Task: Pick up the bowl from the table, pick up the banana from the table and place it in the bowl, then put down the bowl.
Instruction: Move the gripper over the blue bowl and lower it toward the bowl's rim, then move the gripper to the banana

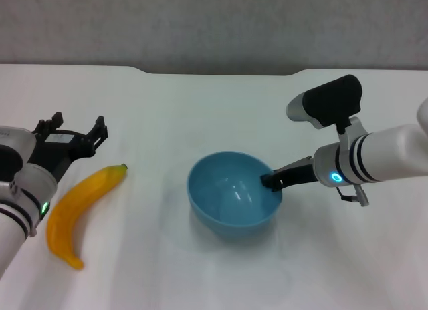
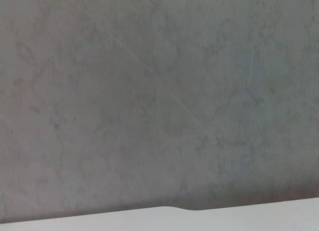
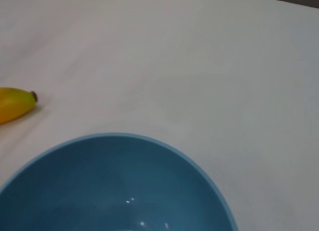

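Now, right gripper [image 1: 269, 180]: my black fingers reach in from my right side and meet the bowl's rim on the side nearest my right arm; one finger tip shows inside the bowl. They are still closing on the rim, though I cannot see the finger on the outside of the wall.
Bowl [image 1: 231, 193]: light blue, glossy, upright, near the middle of the table; whether it rests on the surface or is slightly raised I cannot tell. My right wrist view looks into it [image 3: 114, 186] at a slant.
Banana [image 1: 75, 210]: lying flat on the table, well apart from the bowl on my left side, its stem end pointing toward the bowl and the far edge. Only its tip shows in my right wrist view [image 3: 15, 104].
Left gripper [image 1: 77, 137]: spread wide with nothing between the fingers, hanging just beyond the banana's stem end, not touching it.
Table [image 1: 200, 109]: white and plain, with a notched far edge against the grey wall [image 2: 149, 91].
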